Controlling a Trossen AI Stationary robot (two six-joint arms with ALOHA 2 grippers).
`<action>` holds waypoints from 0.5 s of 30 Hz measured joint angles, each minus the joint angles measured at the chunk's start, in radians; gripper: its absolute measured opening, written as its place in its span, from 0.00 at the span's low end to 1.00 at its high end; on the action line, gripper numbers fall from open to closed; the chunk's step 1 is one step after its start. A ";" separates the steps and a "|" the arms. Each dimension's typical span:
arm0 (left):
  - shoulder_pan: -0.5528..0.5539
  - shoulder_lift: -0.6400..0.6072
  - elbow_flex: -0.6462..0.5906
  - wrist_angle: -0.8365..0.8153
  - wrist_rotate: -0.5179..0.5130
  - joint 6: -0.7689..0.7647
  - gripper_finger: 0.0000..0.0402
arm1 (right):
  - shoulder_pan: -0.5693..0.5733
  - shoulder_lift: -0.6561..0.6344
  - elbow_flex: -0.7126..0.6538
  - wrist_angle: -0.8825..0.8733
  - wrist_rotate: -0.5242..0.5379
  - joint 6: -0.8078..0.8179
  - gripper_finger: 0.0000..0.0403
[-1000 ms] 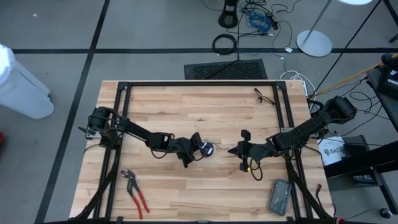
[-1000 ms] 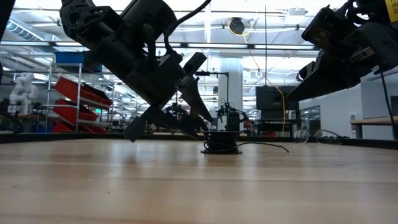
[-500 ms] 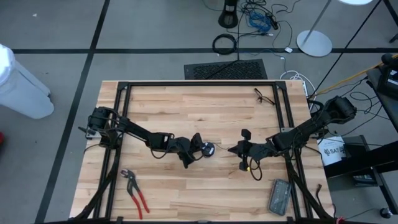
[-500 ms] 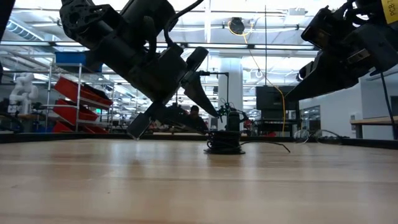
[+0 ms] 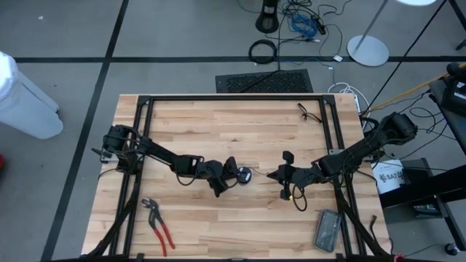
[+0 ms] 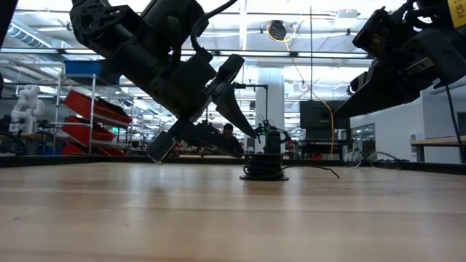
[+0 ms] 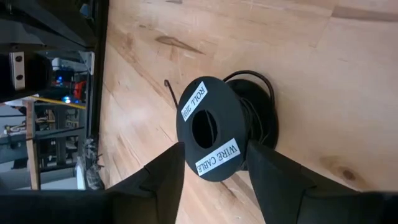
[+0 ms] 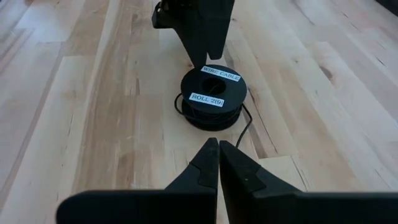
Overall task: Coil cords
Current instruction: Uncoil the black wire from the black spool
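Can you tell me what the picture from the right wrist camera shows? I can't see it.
A small black spool of thin wire, labelled "WIRE CABLE" and "ROLL 2(9)", sits on the wooden table. The right gripper is shut and points at it, apart from it. The left gripper hangs at the spool's far side.

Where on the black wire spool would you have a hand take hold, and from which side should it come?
Grip the wire spool across its round top flange, coming down from above. It stands upright on the table with its flat labelled face up, so the rim gives two opposite edges. The left hand is already beside it, fingers open; keep clear of the loose wire end trailing toward the right hand.
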 joint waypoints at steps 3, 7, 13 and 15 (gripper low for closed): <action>0.000 0.000 0.000 0.000 0.002 0.001 0.37 | 0.000 0.000 0.000 0.000 0.000 0.000 0.00; 0.000 0.000 0.000 -0.001 0.003 0.024 0.30 | 0.000 0.000 0.000 0.000 0.000 0.000 0.00; 0.000 0.000 0.000 -0.001 0.007 0.022 0.23 | 0.000 0.000 0.000 0.000 0.000 0.000 0.00; 0.000 0.000 0.000 -0.001 0.007 0.021 0.20 | 0.000 0.000 0.000 0.000 0.000 0.000 0.00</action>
